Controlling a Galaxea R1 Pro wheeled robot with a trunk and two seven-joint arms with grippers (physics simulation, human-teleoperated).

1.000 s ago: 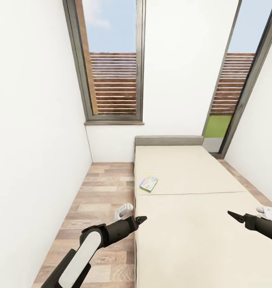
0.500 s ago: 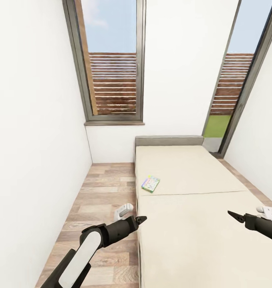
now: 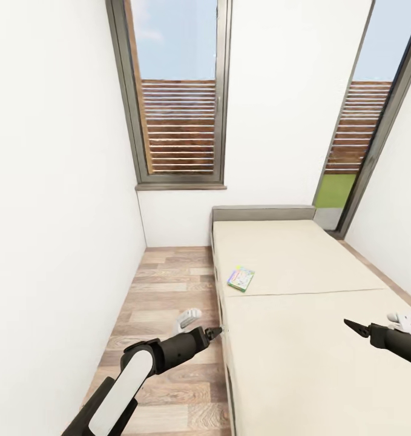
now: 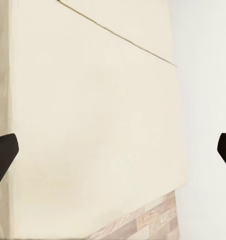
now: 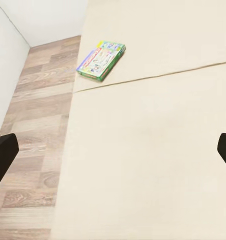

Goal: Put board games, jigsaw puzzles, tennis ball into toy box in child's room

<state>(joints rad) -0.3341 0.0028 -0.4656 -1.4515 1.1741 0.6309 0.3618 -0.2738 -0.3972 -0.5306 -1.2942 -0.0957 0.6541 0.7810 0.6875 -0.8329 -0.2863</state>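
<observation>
A board game (image 3: 240, 278) lay flat on the bed (image 3: 302, 339), near its left edge, just beyond the seam across the mattress. The left claw (image 3: 212, 332) hung over the floor (image 3: 163, 284) beside the bed, the right claw (image 3: 353, 327) over the mattress, both well short of the game. Each wrist view showed its fingers spread wide, holding nothing

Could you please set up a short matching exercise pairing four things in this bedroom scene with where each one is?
Things:
1. board game
2. left gripper
3. right gripper
4. headboard

Places:
A. above the mattress, near its right side
B. at the bed's far end, against the wall
C. lying flat near the bed's left edge
D. over the floor beside the bed's left edge

Pairs: 1-C, 2-D, 3-A, 4-B
</observation>
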